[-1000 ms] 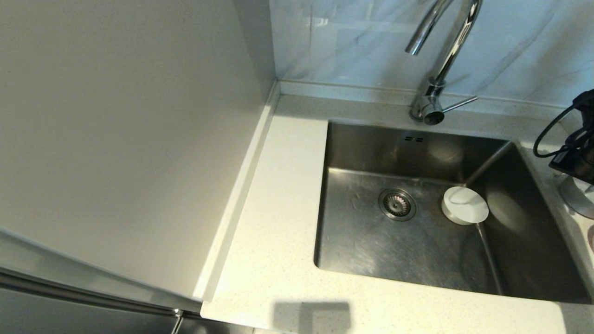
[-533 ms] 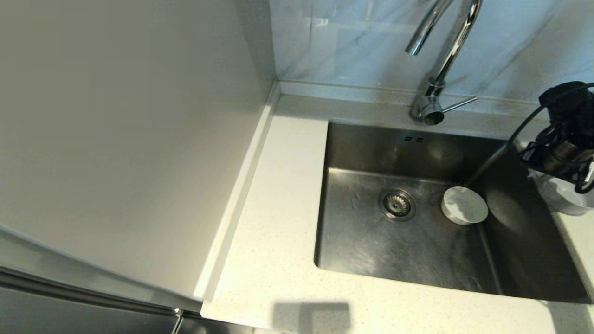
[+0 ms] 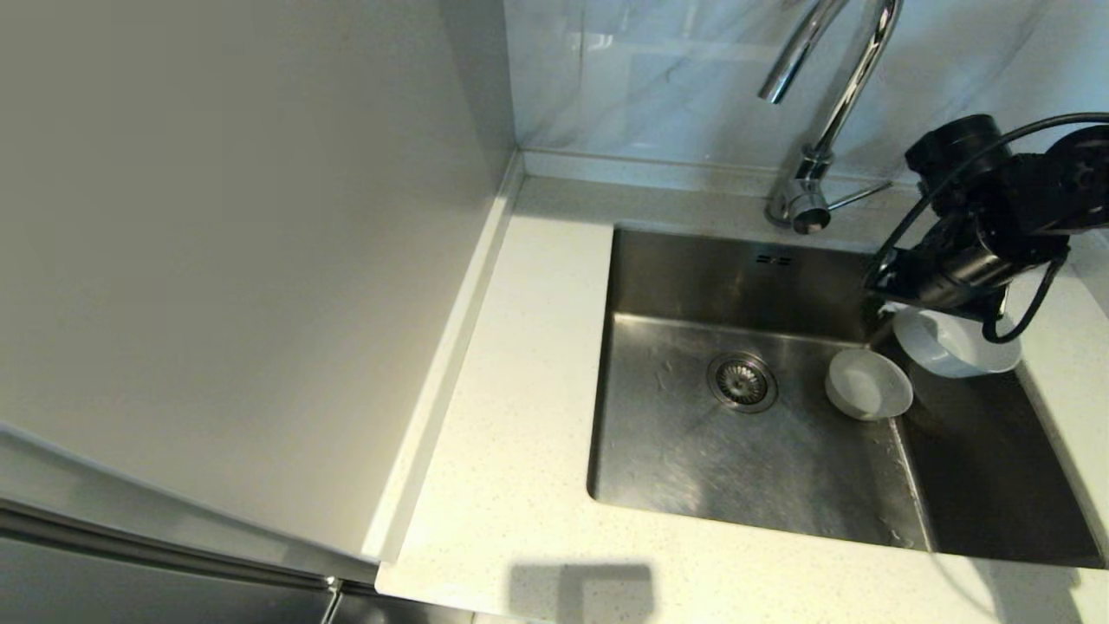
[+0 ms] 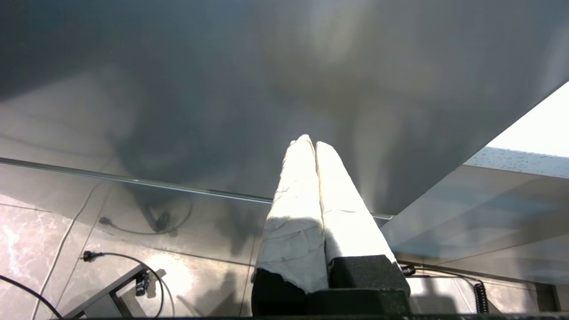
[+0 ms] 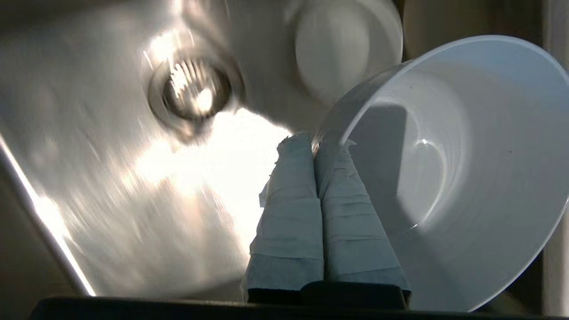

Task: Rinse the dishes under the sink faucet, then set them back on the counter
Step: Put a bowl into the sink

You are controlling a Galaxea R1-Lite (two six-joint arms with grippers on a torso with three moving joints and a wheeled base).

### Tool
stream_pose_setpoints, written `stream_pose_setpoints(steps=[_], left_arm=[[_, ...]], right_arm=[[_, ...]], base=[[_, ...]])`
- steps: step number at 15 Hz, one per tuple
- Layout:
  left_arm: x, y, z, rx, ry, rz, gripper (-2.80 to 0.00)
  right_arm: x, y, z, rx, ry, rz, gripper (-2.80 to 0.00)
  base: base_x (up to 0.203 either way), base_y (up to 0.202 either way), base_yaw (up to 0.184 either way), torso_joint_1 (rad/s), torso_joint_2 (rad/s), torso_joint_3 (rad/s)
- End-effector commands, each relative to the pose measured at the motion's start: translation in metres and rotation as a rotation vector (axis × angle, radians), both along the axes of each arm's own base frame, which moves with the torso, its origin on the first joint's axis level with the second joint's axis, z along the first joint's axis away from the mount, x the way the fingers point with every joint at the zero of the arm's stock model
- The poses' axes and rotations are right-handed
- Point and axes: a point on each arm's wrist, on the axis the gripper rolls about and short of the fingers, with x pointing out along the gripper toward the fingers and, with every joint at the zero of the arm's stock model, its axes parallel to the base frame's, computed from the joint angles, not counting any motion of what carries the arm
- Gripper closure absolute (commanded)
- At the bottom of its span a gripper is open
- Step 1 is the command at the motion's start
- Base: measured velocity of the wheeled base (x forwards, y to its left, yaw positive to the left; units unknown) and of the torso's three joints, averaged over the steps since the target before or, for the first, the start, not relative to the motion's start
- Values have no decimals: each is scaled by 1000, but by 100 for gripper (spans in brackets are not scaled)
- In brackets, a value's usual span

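My right gripper (image 5: 313, 146) has its jaws pinched on the rim of a white bowl (image 3: 957, 347), tilted over the sink (image 3: 693, 451), at its right edge. Only the head view shows the faucet (image 3: 823, 104). Another bowl (image 3: 868, 384) sits right of the drain (image 3: 742, 381). My left gripper (image 4: 311, 144) is closed, away from the sink.
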Motion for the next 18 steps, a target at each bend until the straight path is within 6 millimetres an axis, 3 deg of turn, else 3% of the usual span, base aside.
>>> stream_pose_setpoints(steps=[1,4,7,10,14,18], left_arm=[[0,0,0,-1,-3,0,0],[0,0,0,0,-3,0,0],[0,0,0,0,-3,1,0],[0,0,0,-1,-3,1,0],[0,0,0,-1,-3,1,0],[0,0,0,0,-3,1,0]], right_arm=[[-23,14,-12,-17,79,40,0],[-28,20,-57,-38,187,58,0],[-8,25,-115,-64,230,64,0],[9,26,-159,-87,243,52,0],[26,20,-203,-104,262,18,0],[47,-2,-226,-96,236,-45,0]], base=[[0,0,0,0,0,0],[0,0,0,0,0,0],[0,0,0,0,0,0],[0,0,0,0,0,0],[0,0,0,0,0,0],[0,0,0,0,0,0]])
